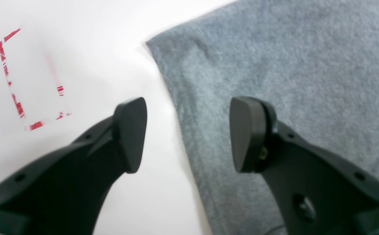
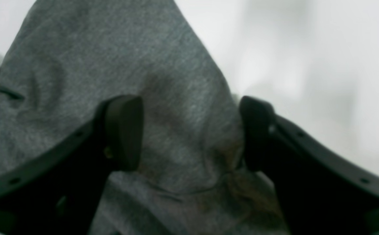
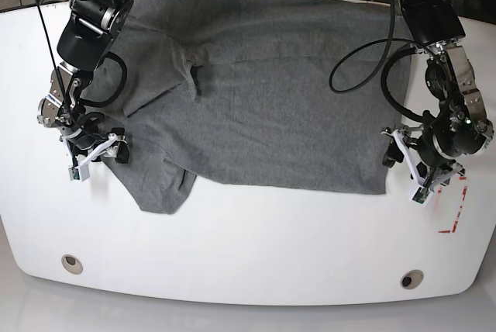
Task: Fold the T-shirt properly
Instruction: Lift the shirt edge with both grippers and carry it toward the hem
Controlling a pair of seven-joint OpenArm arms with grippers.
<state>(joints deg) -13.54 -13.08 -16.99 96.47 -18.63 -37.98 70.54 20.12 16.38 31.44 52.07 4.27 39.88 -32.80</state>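
The grey T-shirt (image 3: 263, 99) lies spread across the white table (image 3: 248, 254), with a crease near its middle and a sleeve hanging toward the front left. In the base view my left gripper (image 3: 404, 167) is at the shirt's front right corner. Up close it (image 1: 188, 137) stands open astride the cloth's edge, one finger over bare table and the other over the T-shirt (image 1: 274, 65). My right gripper (image 3: 97, 155) is at the sleeve on the left. In its wrist view it (image 2: 189, 133) is open, and a raised hump of the T-shirt (image 2: 111, 49) fills the gap between the fingers.
Red tape marks (image 3: 457, 208) sit on the table to the right of the shirt's corner, and the red tape marks (image 1: 16, 98) also show in the left wrist view. Two round fittings (image 3: 71, 263) (image 3: 411, 278) lie near the front edge. Cables run behind the table.
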